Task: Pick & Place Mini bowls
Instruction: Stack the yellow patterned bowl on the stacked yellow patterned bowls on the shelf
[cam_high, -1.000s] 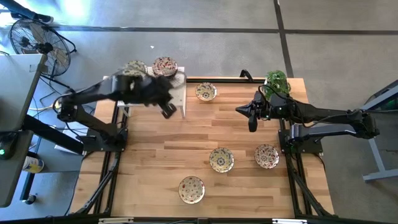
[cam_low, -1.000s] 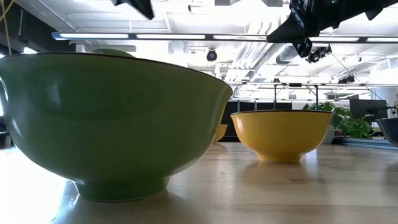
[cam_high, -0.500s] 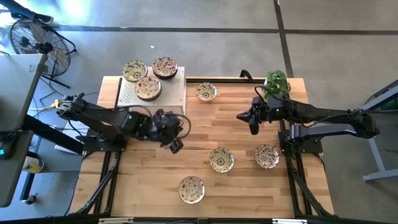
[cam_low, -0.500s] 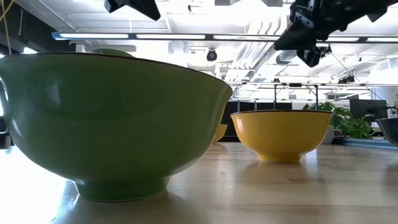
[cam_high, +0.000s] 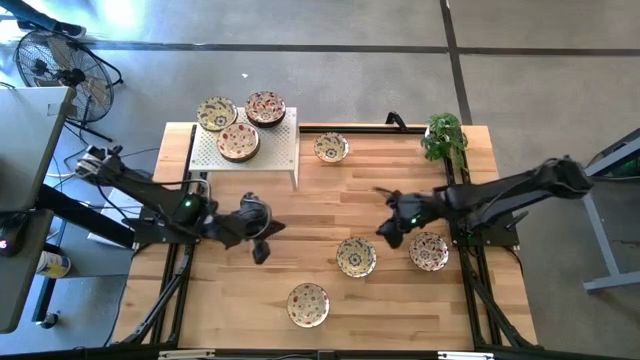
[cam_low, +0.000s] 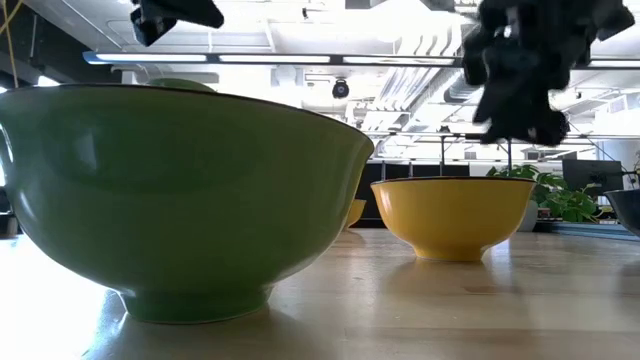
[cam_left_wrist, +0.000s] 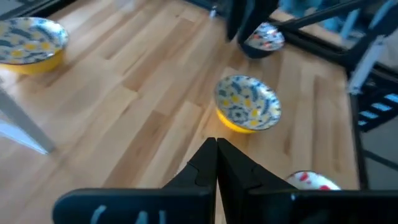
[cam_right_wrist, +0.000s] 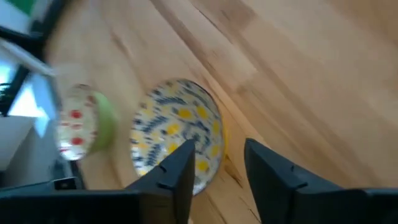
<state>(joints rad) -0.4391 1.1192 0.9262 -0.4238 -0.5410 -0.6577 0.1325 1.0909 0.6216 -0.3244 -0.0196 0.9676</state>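
Right gripper (cam_high: 388, 232) hangs low over the wooden table (cam_high: 320, 200), fingers parted in its wrist view and gripping nothing, a yellow-patterned mini bowl (cam_right_wrist: 177, 135) right ahead of them. From above that bowl (cam_high: 356, 256) sits just beside the gripper, another (cam_high: 429, 250) partly under the right arm. Left gripper (cam_high: 260, 245) is pinched shut, empty, over bare wood. Three bowls sit on the white rack (cam_high: 280, 150), one (cam_high: 331, 148) beside it, one (cam_high: 308, 304) near the front edge. The low view blurs the right arm, bowl patterns unreadable there.
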